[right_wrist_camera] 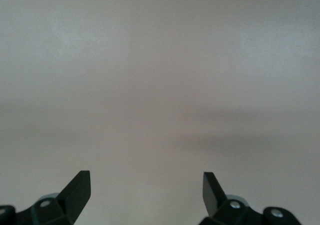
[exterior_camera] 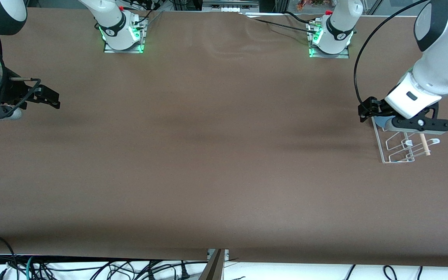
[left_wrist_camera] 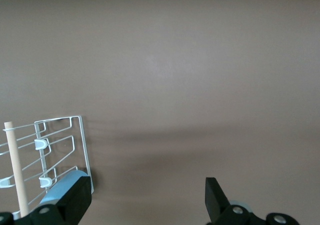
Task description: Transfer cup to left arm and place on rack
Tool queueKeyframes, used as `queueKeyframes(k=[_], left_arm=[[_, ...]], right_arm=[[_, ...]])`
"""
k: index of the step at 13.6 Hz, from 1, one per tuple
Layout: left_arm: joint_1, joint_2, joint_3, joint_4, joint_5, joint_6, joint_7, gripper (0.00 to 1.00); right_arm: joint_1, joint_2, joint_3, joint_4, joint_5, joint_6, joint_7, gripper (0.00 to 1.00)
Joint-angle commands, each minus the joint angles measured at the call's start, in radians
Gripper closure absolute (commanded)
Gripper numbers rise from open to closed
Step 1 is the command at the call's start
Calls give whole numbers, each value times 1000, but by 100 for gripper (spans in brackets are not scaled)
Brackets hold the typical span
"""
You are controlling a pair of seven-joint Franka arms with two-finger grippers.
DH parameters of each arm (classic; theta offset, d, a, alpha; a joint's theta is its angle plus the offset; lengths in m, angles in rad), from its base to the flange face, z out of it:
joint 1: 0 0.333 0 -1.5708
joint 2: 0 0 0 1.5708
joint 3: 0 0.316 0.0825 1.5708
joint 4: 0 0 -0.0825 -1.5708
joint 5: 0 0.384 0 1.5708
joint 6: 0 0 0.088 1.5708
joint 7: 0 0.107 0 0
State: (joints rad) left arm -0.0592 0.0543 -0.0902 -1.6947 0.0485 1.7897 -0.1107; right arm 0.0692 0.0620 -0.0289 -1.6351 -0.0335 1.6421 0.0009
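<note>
The light-blue cup [exterior_camera: 381, 123] sits at the end of the white wire rack [exterior_camera: 397, 151] that is farther from the front camera, mostly hidden under the left hand. In the left wrist view the cup [left_wrist_camera: 59, 190] shows on the rack [left_wrist_camera: 75, 135], partly covered by one black finger [left_wrist_camera: 75, 195]. My left gripper [exterior_camera: 417, 126] hangs over that end of the rack, open wide, with nothing between the jaws [left_wrist_camera: 147, 200]. My right gripper [exterior_camera: 52, 100] waits over the table at the right arm's end, open and empty [right_wrist_camera: 146, 190].
A light wooden dowel [exterior_camera: 425, 144] lies across the rack and also shows in the left wrist view [left_wrist_camera: 14, 165]. Brown table surface [exterior_camera: 216, 155] spreads between the arms. Cables hang below the table's front edge [exterior_camera: 91, 268].
</note>
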Motion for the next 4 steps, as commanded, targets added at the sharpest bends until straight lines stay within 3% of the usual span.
queueKeyframes(k=[1,4], left_arm=[[-19,-114,20,-146,-25,71,-27,0],[-17,-114,20,-143,-27,42,-24,0]], right_arm=[[1,10,0,23,14,-11,-7,1],[1,9,1,23,14,-10,-9,1]])
